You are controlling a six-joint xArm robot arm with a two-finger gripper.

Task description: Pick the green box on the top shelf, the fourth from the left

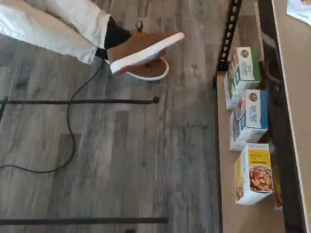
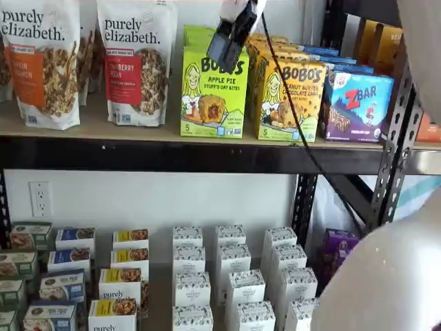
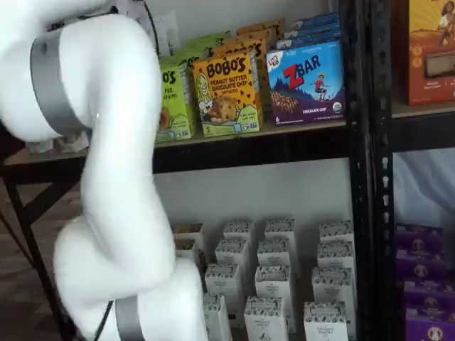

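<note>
We see the white arm (image 3: 106,177) filling much of a shelf view, then the top shelf (image 2: 138,153), where the green box (image 2: 213,86) stands upright beside the yellow box (image 2: 289,96). The claw (image 2: 231,34) hangs before that box (released, holding nothing).

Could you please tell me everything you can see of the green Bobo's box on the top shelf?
The green box is a lime-green upright carton, seemingly cardboard, printed "BOBO'S Apple Pie", with a cartoon blonde girl, a pictured filled bite and a "5". It stands front-facing at the edge of the top shelf, close beside the yellow-orange Bobo's box, more green cartons behind. The gripper hangs before its upper corner, not holding it.
</note>
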